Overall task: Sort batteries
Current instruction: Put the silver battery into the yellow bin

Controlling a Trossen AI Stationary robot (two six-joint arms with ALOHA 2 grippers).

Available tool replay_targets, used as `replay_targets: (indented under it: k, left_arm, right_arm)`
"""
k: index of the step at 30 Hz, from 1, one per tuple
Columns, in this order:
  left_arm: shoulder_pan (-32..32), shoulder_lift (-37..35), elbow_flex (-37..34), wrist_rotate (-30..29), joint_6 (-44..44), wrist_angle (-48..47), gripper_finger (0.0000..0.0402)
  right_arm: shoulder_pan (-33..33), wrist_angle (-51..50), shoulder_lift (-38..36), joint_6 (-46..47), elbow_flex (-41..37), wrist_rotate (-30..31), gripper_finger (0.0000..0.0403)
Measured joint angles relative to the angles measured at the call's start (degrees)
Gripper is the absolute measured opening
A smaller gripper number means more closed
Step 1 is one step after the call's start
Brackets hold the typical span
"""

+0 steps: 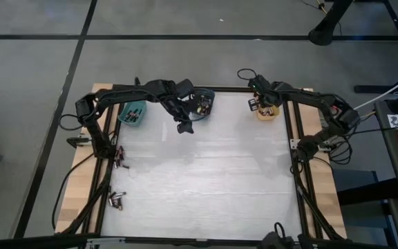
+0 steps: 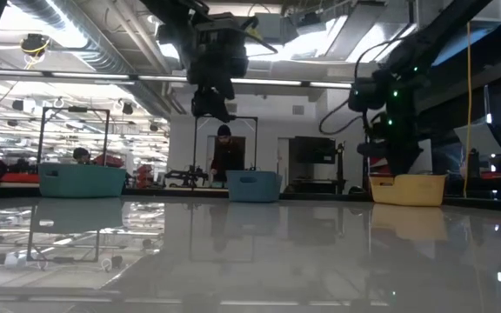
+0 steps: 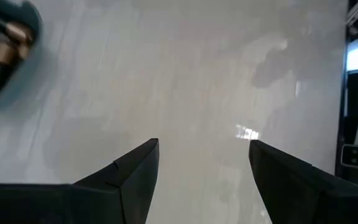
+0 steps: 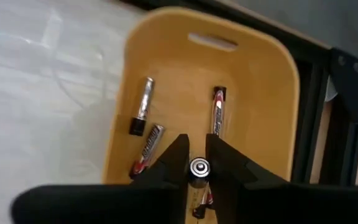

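Batteries (image 1: 118,199) lie loose at the near left edge of the tabletop (image 1: 206,180), with another small cluster (image 1: 121,159) a little farther along that edge, all unsorted. At the far left stands a teal bin (image 1: 133,114). Right of it, the left end effector (image 1: 185,126) hangs over bare tabletop just near-side of the blue bin (image 1: 202,102), its fingers spread wide with nothing between them; that bin already has cells in it.

At the far right, the right end effector (image 4: 197,163) hovers over the orange bin (image 4: 253,93), its fingers narrow and pinching one battery (image 4: 198,168) seen end-on. Three or so cells (image 4: 140,106) already lie on the bin floor. To finish this drop well, I judge the cell should be let go low and over the open middle of the bin, away from its walls, so it neither bounces out nor lands on the others; the fingers need only part slightly.

The tabletop is pale, glossy and reflective, framed in black rail on wood. Beyond it lies a big workshop with bright ceiling lights, ducting and a person (image 2: 224,152) standing far off.
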Motion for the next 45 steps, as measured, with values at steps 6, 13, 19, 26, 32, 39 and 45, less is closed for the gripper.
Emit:
replay_targets:
  k: [6,13,19,26,32,39,45]
  left_arm:
    - [-2.2,-1.4,0.0,-4.8,-1.2,-2.6,0.0239]
    - [-4.3,-9.2,0.0,-17.8,-0.5,-11.4,0.0239]
    - [-5.8,-15.6,-1.1,-20.9,-2.6,-22.6,0.0239]
    - [-9.2,-25.2,-14.2,-21.1,-11.9,-22.7,0.0239]
    - [-15.5,-33.3,-29.2,-21.1,-18.5,-21.4,0.0239]
    - [-21.9,-36.7,-40.7,-21.2,-26.0,-17.5,0.0239]
    - [-26.0,-36.7,-45.6,-21.2,-26.6,-16.5,0.0239]
  right_arm:
    - [0.1,0.4,3.6,-0.4,0.0,0.1,0.0112]
    - [0.1,1.5,3.3,-0.7,0.0,0.1,0.0162]
    - [0.2,1.6,-1.1,-2.2,1.8,-2.7,0.0176]
    - [0.3,4.5,-10.4,-3.3,4.2,-7.7,0.0175]
    - [1.8,14.1,-15.7,-6.7,4.2,-23.5,0.0175]
    - [7.8,24.5,-16.1,-9.7,4.2,-38.9,0.0175]
    - [14.1,27.9,-13.8,-9.7,4.2,-39.3,0.0175]
